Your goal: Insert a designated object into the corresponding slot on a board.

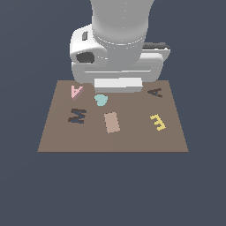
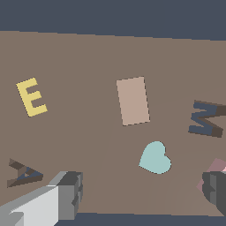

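Observation:
The pink A piece (image 1: 76, 91) lies flat on the brown board (image 1: 132, 141), at its far corner on the exterior view's left. The dark A-shaped slot (image 1: 155, 92) is at the far corner on the exterior view's right. My gripper (image 1: 118, 85) hovers over the board's far edge between them, above the teal heart. In the wrist view my gripper (image 2: 141, 190) is open and empty, with its fingers (image 2: 66, 194) wide apart. The pink A (image 2: 217, 167) shows only partly at the frame's edge behind one finger. The A slot (image 2: 24, 173) lies by the other finger.
On the board are a teal heart (image 1: 101, 99), a dark M-shaped recess (image 1: 77, 115), a tan rectangle piece (image 1: 112, 122) and a yellow E piece (image 1: 157, 122). The heart (image 2: 155, 158) lies between my fingers in the wrist view. Dark floor surrounds the board.

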Motion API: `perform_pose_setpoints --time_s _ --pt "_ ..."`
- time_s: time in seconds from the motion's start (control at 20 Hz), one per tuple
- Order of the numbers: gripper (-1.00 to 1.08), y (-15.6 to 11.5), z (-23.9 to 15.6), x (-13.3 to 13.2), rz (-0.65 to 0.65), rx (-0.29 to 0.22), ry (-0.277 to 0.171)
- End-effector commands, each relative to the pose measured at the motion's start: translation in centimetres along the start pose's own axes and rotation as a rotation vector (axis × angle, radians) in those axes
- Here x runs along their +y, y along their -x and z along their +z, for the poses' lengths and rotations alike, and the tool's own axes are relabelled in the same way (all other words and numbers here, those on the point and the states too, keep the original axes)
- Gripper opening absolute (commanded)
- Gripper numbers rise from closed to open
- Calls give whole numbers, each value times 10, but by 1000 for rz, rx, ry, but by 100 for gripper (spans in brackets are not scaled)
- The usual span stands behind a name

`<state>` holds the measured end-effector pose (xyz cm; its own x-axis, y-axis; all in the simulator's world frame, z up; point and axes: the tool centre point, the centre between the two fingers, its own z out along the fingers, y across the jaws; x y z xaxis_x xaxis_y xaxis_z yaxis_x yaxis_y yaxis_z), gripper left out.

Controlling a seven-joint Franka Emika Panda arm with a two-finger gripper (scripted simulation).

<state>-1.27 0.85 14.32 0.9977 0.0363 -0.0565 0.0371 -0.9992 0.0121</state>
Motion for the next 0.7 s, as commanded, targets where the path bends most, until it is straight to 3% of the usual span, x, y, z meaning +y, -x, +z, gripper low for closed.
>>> perform_pose_setpoints --time_s 0.0,0.3,0.65 --pt "100 0 0 0 0 0 0" --pt "100 4 7 12 16 4 -1" --pt "100 19 32 55 75 19 -5"
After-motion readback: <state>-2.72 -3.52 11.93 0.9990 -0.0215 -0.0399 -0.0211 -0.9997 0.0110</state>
